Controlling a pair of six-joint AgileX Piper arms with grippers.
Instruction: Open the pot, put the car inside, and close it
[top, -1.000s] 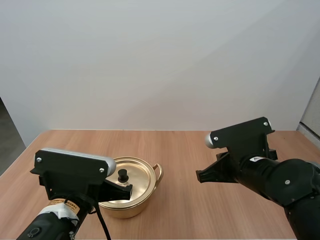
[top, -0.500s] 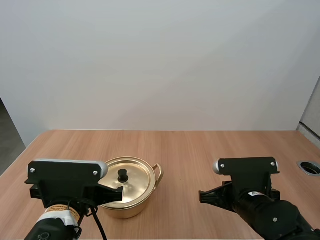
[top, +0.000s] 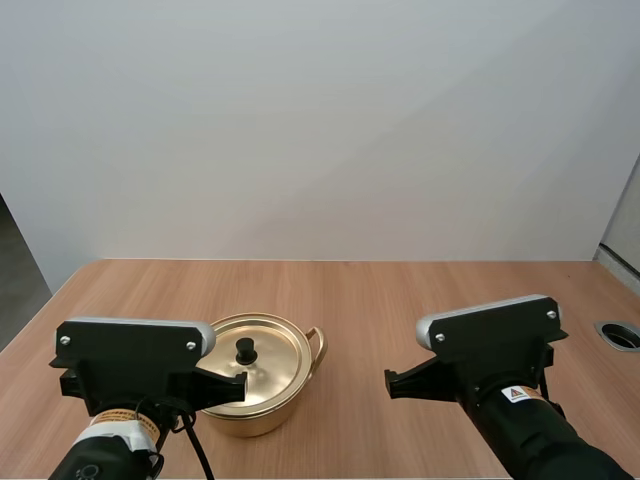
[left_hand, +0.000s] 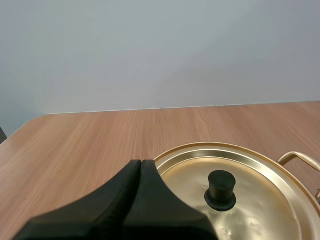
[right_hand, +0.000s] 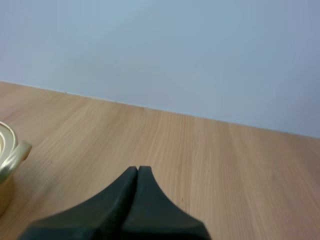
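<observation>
My right claw (right_hand: 137, 168) has dropped low over the tabletop's (top: 400, 300) near edge. It and my left claw (left_hand: 141, 162), beside the lidded pot (top: 275, 405), are both pinched together and empty, seemingly parked clear.

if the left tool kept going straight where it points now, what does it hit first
Probably the gold lid: the shut left tool points at its near rim, beside the black knob. Its height over the lid is unclear, so it might skim across instead.
</observation>
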